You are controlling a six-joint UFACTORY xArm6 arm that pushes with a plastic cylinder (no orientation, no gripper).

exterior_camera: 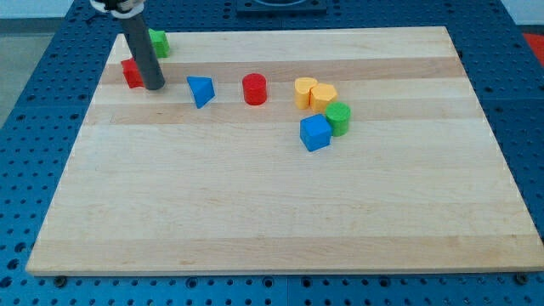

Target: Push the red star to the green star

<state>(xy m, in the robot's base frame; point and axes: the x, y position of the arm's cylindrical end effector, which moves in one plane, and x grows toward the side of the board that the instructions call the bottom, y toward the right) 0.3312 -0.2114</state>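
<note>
The red star (131, 73) lies near the board's top left, partly hidden behind my rod. The green star (158, 42) lies just above and to the right of it, at the board's top edge, apart from it by a small gap. My tip (155, 87) rests on the board right against the red star's right lower side, below the green star.
A blue triangle (201, 90) lies right of my tip. A red cylinder (254, 88) is further right. Two yellow blocks (314, 93), a green cylinder (338, 117) and a blue cube (314, 133) cluster right of centre on the wooden board (272, 212).
</note>
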